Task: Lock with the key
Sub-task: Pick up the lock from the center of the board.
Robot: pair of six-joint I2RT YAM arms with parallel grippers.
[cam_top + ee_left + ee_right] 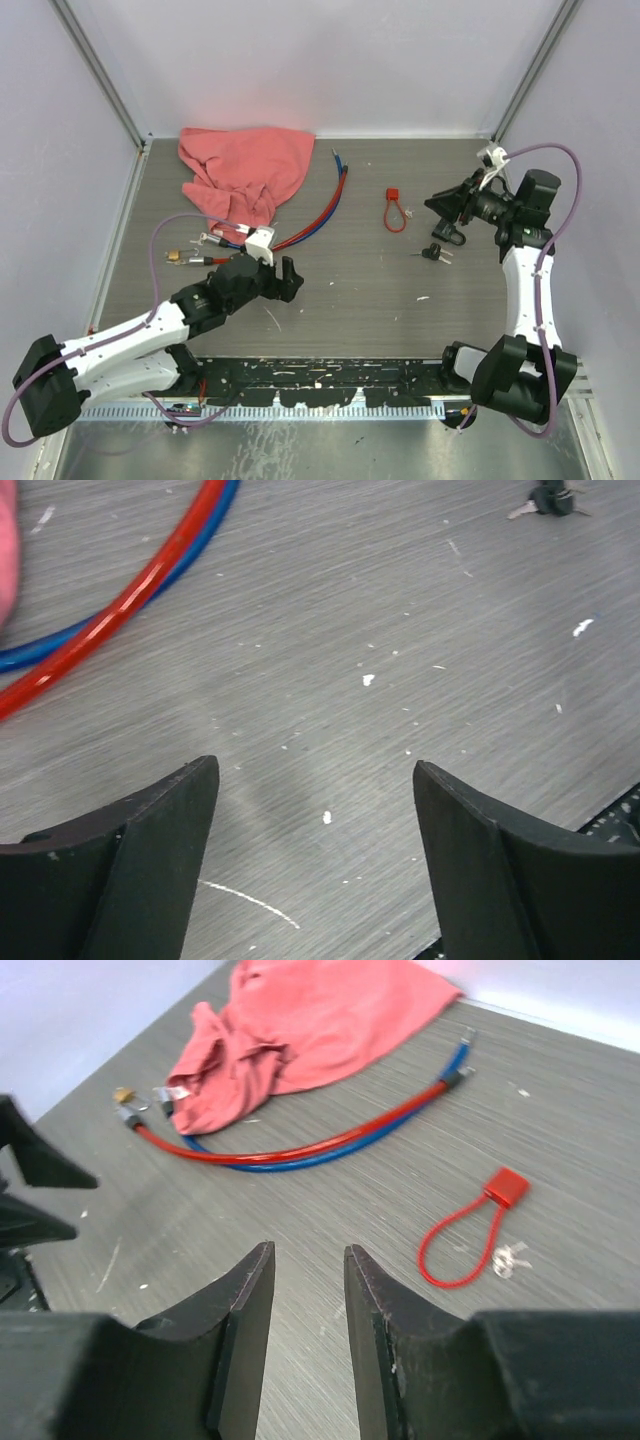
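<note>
While the left end effector (pixel 312 768) hangs released and empty over the grey surface (pixel 350 270), right end effector (pixel 308 1255) narrowly parted on nothing, red cable lock (pixel 393 197) lying mid-surface, black-headed keys (pixel 437 253) near the right arm's tip, pink cloth (pixel 245 170) far left.

The left arm (pixel 130 340) stretches low and diagonally toward the middle, its left gripper (pixel 290 278) empty, jaws spread wide. The right arm (pixel 525 290) rises from its base and bends inward at the wrist, the right gripper (pixel 437 215) nearly level, its fingers (pixel 245 1320) parted by a narrow gap, nothing between them.
</note>
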